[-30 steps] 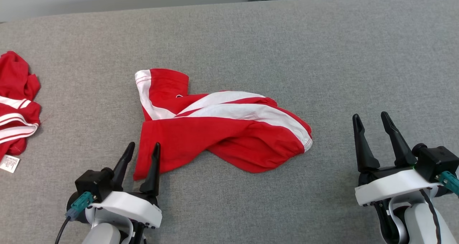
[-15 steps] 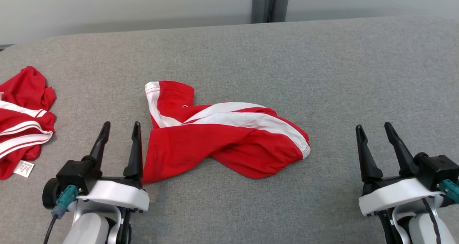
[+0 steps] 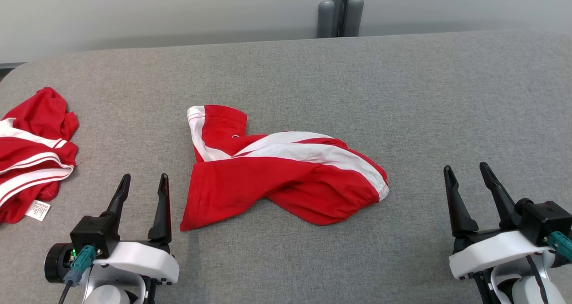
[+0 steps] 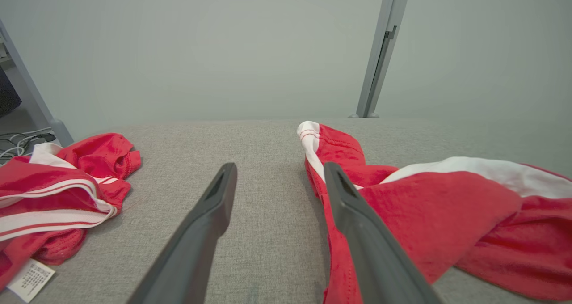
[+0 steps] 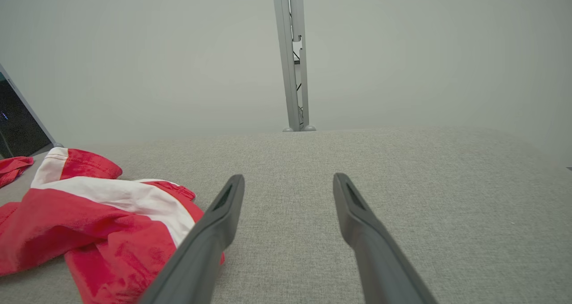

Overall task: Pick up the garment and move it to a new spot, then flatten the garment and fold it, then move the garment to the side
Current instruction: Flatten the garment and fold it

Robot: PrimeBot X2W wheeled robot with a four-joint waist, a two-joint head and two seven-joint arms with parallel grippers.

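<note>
Broadly, the grey cloth-covered counter (image 3: 402, 94) spans the head view from side to side, with a pale wall beyond its far edge. The garment (image 3: 277, 179), red with broad white bands, lies crumpled near the counter's middle, a little left of centre. One end points toward the far side, and the rest runs to the right and twists over itself. A second red garment (image 3: 31, 161) with thin white stripes is bunched at the counter's left edge, well apart from the first.

The left tool (image 3: 145, 177) sits at the near left, its two dark fingers spread wide with nothing between them. Its right finger stands just beside the garment's near left corner; it does not touch the cloth. The right tool (image 3: 465, 166) sits at the near right, likewise wide open and empty, over bare counter and well apart from the garment's right end.

A grey post (image 3: 339, 9) rises behind the counter's far edge. A small white label (image 3: 38, 210) lies at the near end of the second garment.
</note>
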